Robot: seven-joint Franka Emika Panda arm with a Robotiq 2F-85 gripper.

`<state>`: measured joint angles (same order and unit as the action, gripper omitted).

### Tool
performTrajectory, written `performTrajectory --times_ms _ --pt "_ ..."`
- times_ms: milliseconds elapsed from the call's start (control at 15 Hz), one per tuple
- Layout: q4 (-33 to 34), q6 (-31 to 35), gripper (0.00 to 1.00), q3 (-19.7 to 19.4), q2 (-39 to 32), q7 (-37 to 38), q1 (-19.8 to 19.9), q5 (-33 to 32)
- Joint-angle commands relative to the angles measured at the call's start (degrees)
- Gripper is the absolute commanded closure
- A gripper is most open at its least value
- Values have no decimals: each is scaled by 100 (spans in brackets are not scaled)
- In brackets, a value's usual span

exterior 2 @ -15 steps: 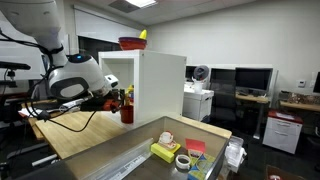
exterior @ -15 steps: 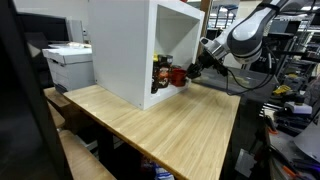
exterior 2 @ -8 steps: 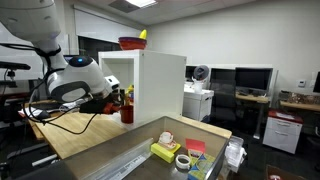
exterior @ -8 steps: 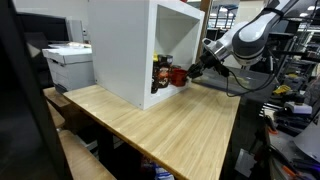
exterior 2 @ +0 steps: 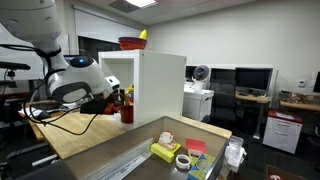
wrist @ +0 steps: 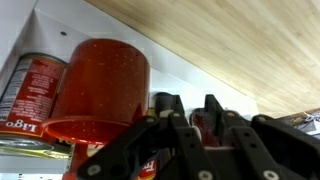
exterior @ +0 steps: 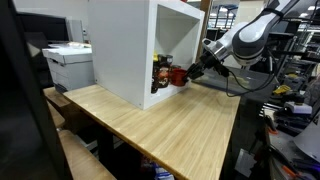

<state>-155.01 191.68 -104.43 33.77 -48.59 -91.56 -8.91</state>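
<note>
Red cup (wrist: pixel 100 85), textured with flared rim, beside labelled can (wrist: pixel 25 95); pincer (wrist: pixel 188 102) spacing: partly open.

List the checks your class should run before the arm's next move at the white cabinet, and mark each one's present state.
1. Gripper jaws open or shut: partly open; whether they are still moving, cannot tell.
2. Red speckled cup upright: ok; it stands inside the white cabinet.
3. Cup free of the fingers: cannot tell; it sits right beside them in the wrist view.
4. Can upright: ok; it stands close beside the cup.
5. Red bowl on the cabinet's top apart from the arm: ok.
</note>
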Motion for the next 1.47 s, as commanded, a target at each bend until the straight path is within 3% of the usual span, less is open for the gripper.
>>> performTrajectory --times_ms 0,67,200,1333,1400 --pt "4 -20 67 -41 -1 166 30 -268" --pt "7 -20 56 -49 29 159 33 -304" --pt "8 -19 47 -50 56 158 32 -310" --pt "11 -18 47 -52 79 158 31 -311" --pt "50 -98 22 -95 144 112 107 -346"
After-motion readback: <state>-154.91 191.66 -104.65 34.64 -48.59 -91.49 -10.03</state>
